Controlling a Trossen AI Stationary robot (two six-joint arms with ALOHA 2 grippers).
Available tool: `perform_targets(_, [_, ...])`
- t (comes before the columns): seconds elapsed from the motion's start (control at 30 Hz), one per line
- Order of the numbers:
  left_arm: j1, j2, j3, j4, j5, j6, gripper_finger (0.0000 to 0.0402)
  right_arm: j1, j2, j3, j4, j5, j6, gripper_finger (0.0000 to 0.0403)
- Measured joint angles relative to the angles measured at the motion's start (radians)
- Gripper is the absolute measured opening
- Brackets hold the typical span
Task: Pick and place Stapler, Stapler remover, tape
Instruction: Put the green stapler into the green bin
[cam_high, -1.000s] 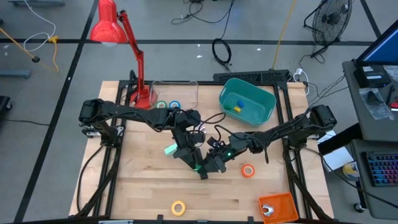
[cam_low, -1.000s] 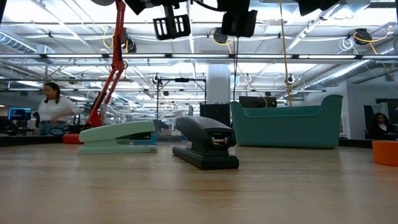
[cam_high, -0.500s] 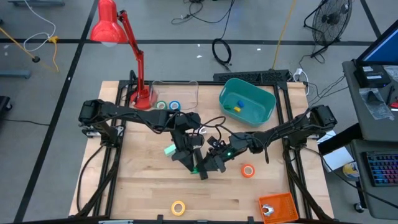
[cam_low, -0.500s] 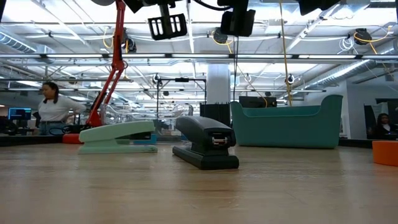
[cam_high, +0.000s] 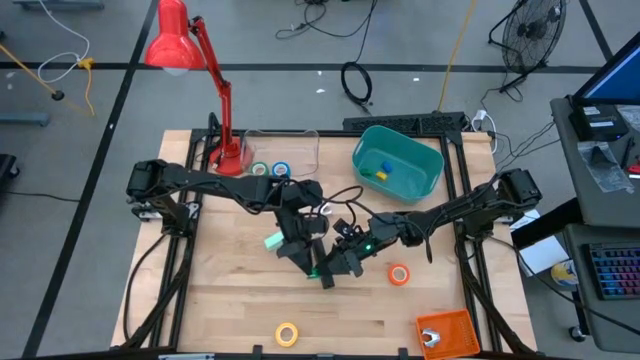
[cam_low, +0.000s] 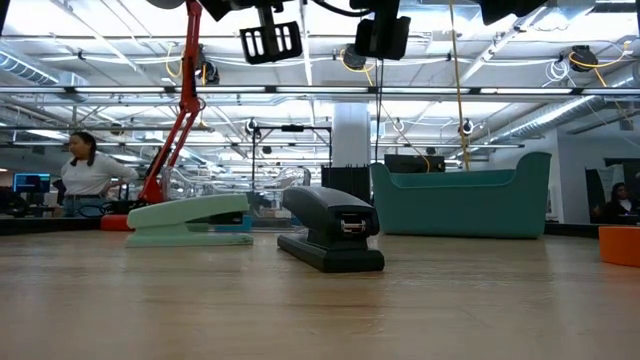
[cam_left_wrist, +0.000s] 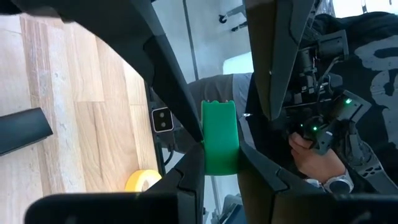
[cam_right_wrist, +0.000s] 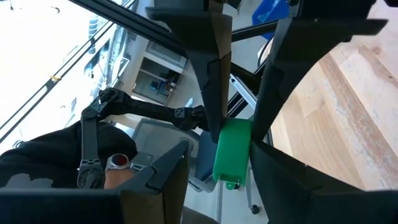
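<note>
My left gripper (cam_left_wrist: 221, 148) clamps the green stapler remover (cam_left_wrist: 219, 118) above the table's middle. My right gripper (cam_right_wrist: 225, 148) does not grip it yet. If the left releases early, it drops.

Both arms reach in over table centre, raised off the surface. Left gripper (cam_high: 312, 268) and right gripper (cam_high: 327, 270) meet tip to tip, wrists angled inward. Left fingers (cam_left_wrist: 186, 134) closed on a small green piece; right fingers (cam_right_wrist: 214, 93) straddle same piece, not gripping yet.
</note>
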Motion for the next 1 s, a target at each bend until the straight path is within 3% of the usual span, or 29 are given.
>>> perform_targets(0.43, [0.015, 0.0, -0.001, 0.026, 0.019, -0.04, 0.0068, -0.002, -0.001, 0.0, 0.001, 0.018, -0.013, 0.0159])
perform_targets(1.0, [0.018, 0.001, -0.001, 0.067, 0.04, -0.09, 0.0068, -0.002, -0.002, 0.0, -0.006, 0.018, -0.027, 0.0103])
